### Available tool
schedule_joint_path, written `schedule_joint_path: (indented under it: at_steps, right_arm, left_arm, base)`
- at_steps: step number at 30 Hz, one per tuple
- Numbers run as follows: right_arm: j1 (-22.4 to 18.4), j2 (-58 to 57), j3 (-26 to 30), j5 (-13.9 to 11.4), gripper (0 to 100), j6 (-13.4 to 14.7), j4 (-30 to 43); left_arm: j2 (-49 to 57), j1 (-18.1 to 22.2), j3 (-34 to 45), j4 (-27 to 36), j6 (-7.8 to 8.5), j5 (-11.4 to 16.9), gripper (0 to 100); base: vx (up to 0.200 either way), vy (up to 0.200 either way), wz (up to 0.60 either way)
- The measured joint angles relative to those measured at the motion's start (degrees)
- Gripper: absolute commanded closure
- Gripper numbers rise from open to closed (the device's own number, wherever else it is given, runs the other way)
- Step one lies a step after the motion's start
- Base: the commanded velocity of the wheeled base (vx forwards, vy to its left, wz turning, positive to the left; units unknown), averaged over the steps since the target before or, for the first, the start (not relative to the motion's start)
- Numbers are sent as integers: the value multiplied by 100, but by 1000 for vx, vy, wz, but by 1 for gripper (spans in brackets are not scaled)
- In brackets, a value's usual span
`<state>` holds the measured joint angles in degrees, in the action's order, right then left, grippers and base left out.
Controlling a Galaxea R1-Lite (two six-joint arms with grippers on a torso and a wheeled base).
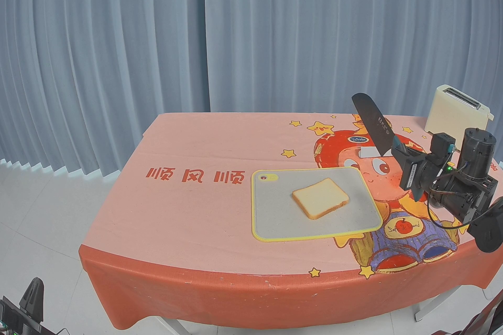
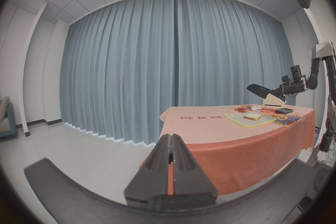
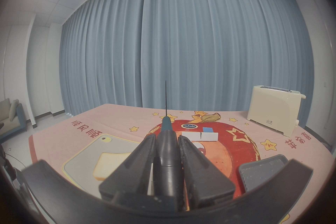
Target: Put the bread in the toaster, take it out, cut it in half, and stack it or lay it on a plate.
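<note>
Table [image 1: 199,215] (pink-clothed) carries cutting board [image 1: 272,218], toaster [image 1: 455,115] and grey tray [image 3: 260,172].

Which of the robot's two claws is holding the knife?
The right gripper: it is clamped on the knife by its handle, blade raised above the table near the toaster. The left gripper is shut on nothing, down beside the table.

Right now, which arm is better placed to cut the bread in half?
Right: the right gripper holds the knife raised near the bread; the left gripper sits shut, low, off the table.
</note>
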<state>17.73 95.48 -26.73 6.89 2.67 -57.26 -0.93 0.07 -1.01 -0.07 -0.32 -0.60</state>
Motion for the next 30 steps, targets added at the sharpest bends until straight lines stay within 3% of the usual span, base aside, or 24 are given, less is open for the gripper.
schedule_joint_path:
  at_steps: [30]
  right_arm:
    - [178,-90,100,-2,100,-5,-2]
  left_arm:
    - [0,2,0,0,0,0,100]
  base:
    - [0,0,0]
